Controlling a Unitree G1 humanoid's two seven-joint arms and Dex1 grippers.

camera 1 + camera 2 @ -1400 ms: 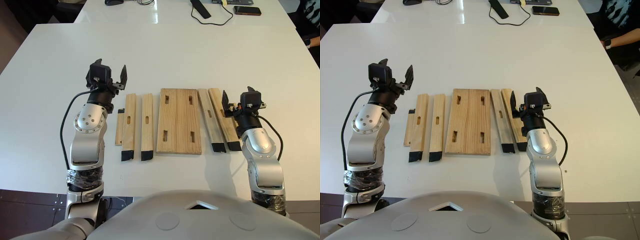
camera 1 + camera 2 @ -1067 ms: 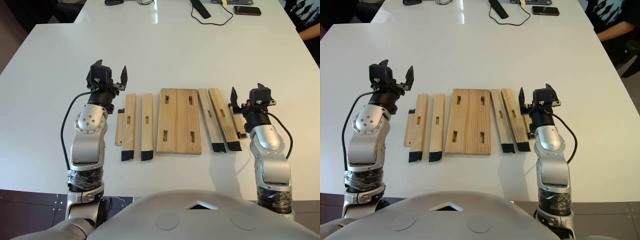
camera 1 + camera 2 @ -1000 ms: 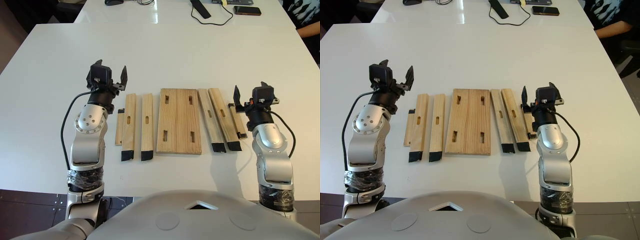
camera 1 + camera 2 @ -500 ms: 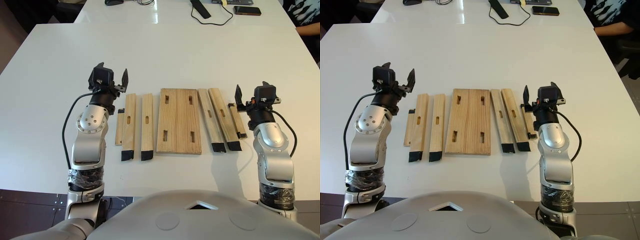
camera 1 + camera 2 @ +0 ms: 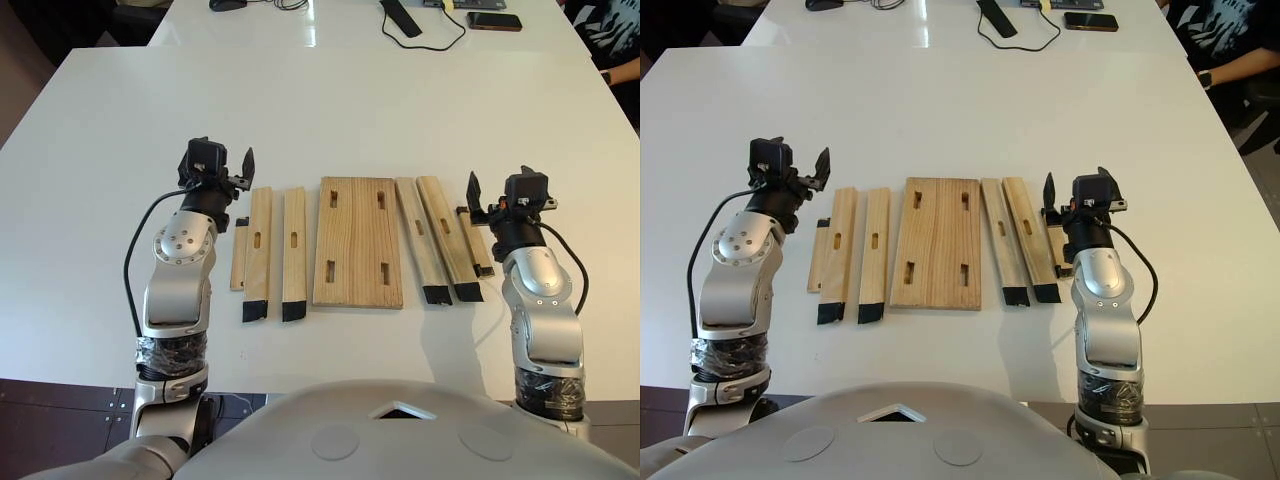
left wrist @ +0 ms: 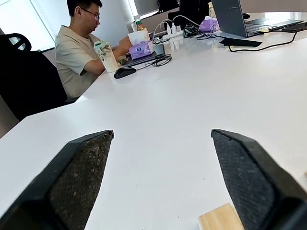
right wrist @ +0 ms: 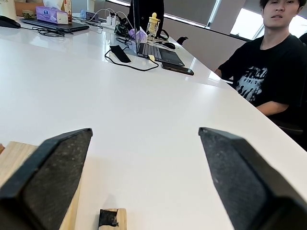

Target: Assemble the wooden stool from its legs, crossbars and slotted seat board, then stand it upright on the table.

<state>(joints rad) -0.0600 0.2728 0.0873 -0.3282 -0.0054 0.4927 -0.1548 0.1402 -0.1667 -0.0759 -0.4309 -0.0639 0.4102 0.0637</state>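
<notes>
Wooden seat board (image 5: 358,241): flat in the middle of the white tabletop (image 5: 400,110), between both tools.
Legs (image 5: 259,250): two lie on each side of the seat board.
Left tool (image 5: 225,168): fingers spread wide, holding nothing, near the far end of the left legs.
Right tool (image 5: 505,195): spread wide, holding nothing, by the far end of a short crossbar (image 5: 475,245).

The bench (image 5: 400,120) is gleaming glossy white. The seat board (image 5: 357,240) is showing pale honey wood, its grain running lengthwise, with four dark slots. The left outer leg (image 5: 259,250), left inner leg (image 5: 294,250), right inner leg (image 5: 418,240) and right outer leg (image 5: 447,235) are showing the same light wood, each ending in a black tip. The left crossbar (image 5: 239,258) and right crossbar (image 5: 476,245) are also showing black ends. The left gripper (image 5: 222,160) and right gripper (image 5: 498,190) are looking black, their fingers (image 6: 79,182) showing a fine grey speckle.
</notes>
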